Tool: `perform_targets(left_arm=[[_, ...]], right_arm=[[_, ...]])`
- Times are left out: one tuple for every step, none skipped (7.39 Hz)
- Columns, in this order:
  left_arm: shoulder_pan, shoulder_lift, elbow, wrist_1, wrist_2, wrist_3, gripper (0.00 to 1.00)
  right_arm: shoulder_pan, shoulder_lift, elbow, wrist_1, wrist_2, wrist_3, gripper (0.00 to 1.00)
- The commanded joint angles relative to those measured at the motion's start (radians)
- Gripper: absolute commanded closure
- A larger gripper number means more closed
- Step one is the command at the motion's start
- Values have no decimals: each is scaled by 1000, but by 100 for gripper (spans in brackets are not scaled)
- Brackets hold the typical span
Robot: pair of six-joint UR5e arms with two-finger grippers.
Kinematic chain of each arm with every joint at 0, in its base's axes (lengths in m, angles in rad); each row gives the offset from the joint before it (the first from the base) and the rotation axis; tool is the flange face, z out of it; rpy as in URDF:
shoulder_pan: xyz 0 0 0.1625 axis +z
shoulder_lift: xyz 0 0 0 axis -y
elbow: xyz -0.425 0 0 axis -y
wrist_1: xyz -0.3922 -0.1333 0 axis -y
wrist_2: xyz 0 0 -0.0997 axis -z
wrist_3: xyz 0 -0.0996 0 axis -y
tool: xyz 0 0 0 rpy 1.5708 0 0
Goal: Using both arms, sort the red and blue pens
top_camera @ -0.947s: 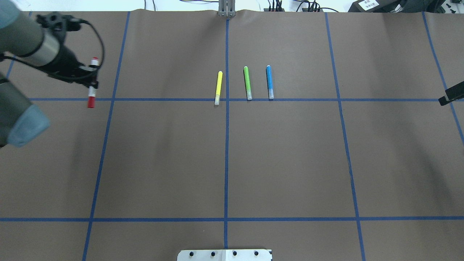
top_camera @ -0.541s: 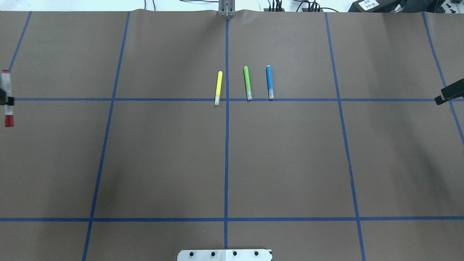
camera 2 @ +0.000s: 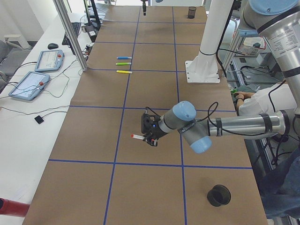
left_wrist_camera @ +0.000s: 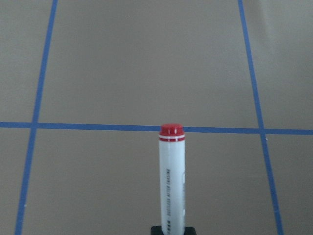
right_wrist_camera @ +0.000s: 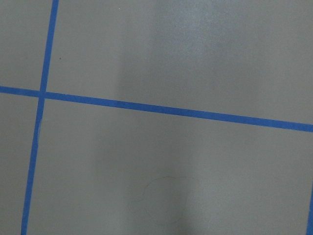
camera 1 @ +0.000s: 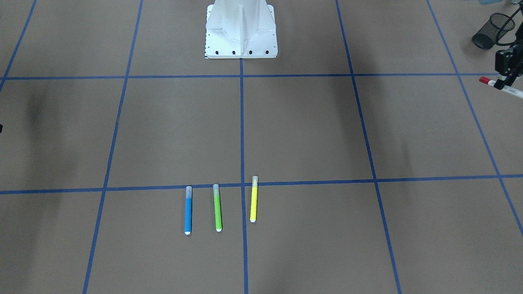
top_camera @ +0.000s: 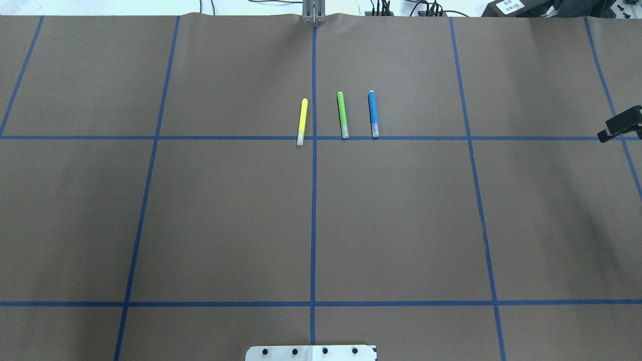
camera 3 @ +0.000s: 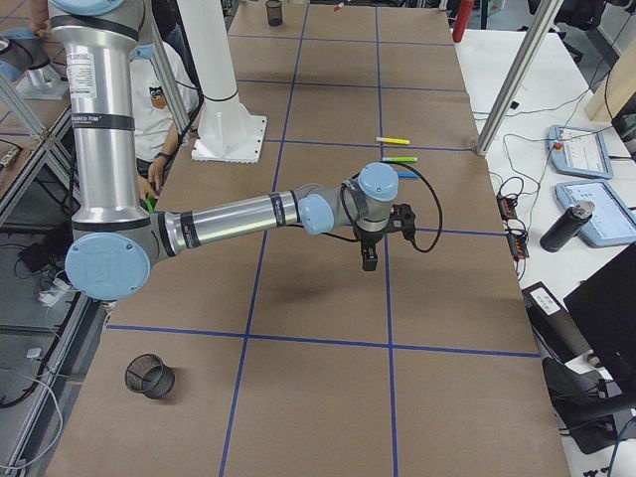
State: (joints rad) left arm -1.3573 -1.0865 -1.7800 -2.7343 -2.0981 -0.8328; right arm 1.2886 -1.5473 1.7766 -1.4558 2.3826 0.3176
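Since the red pen was judged to be in transit to the black mesh cup on the left side, it was held pinched crosswise in the left gripper, roughly level and clear of the worktop. The left arm was extended high over the worktop with its wrist turned downward. The blue pen was found lying beside the green marker, well apart from the right gripper, which was pointed downward on an outstretched arm; it was spread wide open.
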Motion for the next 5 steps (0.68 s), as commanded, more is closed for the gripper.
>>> perform_targets(left_arm=[[-197, 14, 338, -374, -127, 44, 100], [-294, 29, 371, -398, -140, 107, 100], [-357, 71, 367, -401, -138, 162, 100], [-423, 111, 358, -403, -138, 211, 100], [-463, 173, 353, -433, -138, 268, 100]], right_arm=[[0, 1, 0, 0, 1, 0, 0], [0, 1, 0, 0, 1, 0, 0], [0, 1, 0, 0, 1, 0, 0], [-2, 1, 0, 0, 1, 0, 0], [-2, 1, 1, 0, 1, 1, 0]])
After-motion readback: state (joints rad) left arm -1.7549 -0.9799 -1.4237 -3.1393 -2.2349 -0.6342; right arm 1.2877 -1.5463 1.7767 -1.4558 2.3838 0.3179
